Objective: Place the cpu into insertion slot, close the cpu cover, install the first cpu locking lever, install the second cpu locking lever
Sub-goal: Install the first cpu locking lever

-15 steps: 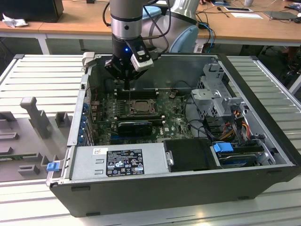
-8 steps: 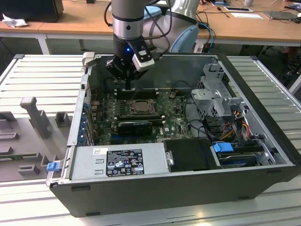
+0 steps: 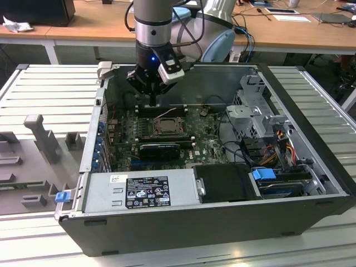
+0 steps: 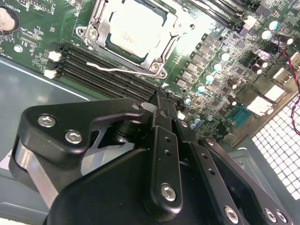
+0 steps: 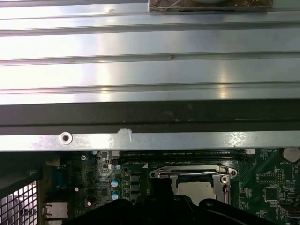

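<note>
Hand (image 4: 160,104): clenched with nothing in it, its tip low over the board, just beside the slot (image 4: 83,32); a thin closed tip is good for pushing, I think
Cpu (image 4: 136,28): flat in the slot, pale face up, so it is already in
Cover (image 4: 138,59): folded down around the cpu to hold it still
Lever (image 4: 119,69): thin wire sticking up at a slant from the slot's corner on the hand's side; not hooked
Case (image 3: 222,228): open on the tabletop (image 3: 39,89), so the arm can reach in
</note>
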{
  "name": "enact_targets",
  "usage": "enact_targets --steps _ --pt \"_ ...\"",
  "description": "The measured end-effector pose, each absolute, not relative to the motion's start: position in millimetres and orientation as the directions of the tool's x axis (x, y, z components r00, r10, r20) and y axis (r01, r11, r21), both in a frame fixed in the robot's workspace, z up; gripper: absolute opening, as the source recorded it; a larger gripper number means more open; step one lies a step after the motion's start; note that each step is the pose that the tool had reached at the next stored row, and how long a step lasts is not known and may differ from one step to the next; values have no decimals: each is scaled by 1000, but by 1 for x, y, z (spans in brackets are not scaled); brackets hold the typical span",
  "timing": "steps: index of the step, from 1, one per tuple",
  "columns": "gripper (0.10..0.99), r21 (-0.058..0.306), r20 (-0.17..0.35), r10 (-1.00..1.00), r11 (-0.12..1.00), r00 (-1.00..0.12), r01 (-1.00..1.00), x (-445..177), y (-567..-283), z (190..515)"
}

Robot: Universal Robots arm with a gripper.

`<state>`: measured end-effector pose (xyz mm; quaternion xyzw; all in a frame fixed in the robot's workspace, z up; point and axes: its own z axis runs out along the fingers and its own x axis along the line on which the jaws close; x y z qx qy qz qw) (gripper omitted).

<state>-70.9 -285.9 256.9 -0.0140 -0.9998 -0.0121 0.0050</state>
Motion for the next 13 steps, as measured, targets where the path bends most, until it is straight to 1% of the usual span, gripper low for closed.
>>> enact_targets --steps 12,13 --pt "106 24 10 28 999 -1000 28 -60 -286 256" --pt "106 30 11 28 999 -1000 28 -58 -286 255"
